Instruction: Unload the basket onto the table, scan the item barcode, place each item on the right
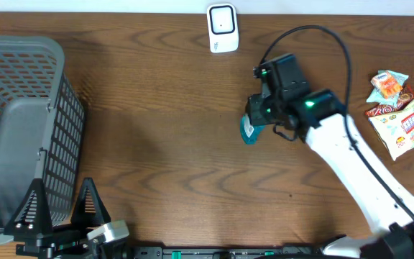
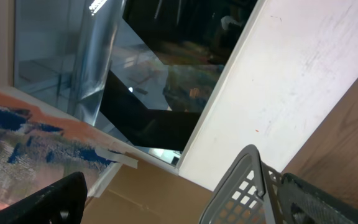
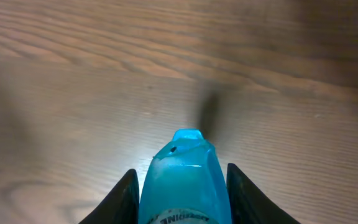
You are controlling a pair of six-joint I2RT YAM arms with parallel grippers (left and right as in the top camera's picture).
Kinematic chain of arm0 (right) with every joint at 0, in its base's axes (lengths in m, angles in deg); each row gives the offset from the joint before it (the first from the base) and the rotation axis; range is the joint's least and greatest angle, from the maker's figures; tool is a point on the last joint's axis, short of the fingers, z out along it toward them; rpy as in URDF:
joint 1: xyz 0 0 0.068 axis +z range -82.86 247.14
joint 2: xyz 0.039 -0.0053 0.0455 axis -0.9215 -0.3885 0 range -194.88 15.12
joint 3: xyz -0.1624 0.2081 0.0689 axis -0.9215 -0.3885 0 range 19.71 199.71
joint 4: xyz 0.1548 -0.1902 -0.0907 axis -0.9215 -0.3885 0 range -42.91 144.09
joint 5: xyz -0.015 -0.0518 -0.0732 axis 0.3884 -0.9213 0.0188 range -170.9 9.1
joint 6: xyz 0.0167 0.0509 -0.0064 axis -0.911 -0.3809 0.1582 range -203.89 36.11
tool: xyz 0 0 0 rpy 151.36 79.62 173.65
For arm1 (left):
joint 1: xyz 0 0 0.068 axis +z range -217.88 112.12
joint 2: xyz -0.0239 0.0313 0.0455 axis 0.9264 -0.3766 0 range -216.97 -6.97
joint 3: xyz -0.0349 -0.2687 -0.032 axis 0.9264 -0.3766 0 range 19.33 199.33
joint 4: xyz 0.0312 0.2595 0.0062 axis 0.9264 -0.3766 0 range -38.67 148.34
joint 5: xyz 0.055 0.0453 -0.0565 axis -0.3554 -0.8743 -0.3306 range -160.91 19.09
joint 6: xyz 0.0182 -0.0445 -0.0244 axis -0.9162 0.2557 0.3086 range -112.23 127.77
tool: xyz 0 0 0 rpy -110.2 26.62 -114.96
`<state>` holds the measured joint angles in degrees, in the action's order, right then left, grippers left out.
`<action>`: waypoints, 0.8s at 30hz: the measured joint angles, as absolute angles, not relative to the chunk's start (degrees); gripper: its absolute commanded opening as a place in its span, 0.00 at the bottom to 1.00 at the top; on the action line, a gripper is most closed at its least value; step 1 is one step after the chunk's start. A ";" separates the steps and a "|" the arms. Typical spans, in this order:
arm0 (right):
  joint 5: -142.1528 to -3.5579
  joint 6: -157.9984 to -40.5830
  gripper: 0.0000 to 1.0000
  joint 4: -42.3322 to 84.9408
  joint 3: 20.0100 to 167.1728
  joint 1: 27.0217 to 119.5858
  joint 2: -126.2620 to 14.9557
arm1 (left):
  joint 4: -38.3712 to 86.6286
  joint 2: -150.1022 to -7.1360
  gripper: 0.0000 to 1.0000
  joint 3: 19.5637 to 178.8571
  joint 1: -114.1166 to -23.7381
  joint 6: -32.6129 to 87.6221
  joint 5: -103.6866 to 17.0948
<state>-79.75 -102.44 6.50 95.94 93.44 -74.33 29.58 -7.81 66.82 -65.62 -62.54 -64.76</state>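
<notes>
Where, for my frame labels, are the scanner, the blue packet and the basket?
white scanner (image 1: 222, 29): overhead, front face.
blue packet (image 3: 179, 177): right wrist, its upper end.
grey basket (image 1: 16, 68): overhead, far mesh wall.

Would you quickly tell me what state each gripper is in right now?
Left gripper: open, holding nothing.
Right gripper: closed on the blue packet.

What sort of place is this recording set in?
Probably a mock shop checkout on a wooden table: a white barcode scanner at the far edge, a grey shopping basket on the left, snack packets on the right, and a blue item in the right gripper.
</notes>
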 measured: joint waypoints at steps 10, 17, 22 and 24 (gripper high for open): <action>-86.18 -102.61 0.01 6.76 95.81 95.50 -81.87 | 28.75 -7.81 0.98 66.82 -65.62 -62.56 -64.76; -87.05 -102.66 0.40 7.24 95.77 95.50 -83.07 | 28.69 -7.81 0.98 66.82 -65.62 -62.54 -64.76; -87.29 -103.07 0.75 7.28 95.77 95.52 -83.07 | 28.71 -7.81 0.98 66.82 -65.62 -62.56 -64.76; -87.38 -103.09 0.86 7.15 95.79 95.50 -83.07 | 28.69 -7.81 0.98 66.82 -65.62 -62.56 -64.74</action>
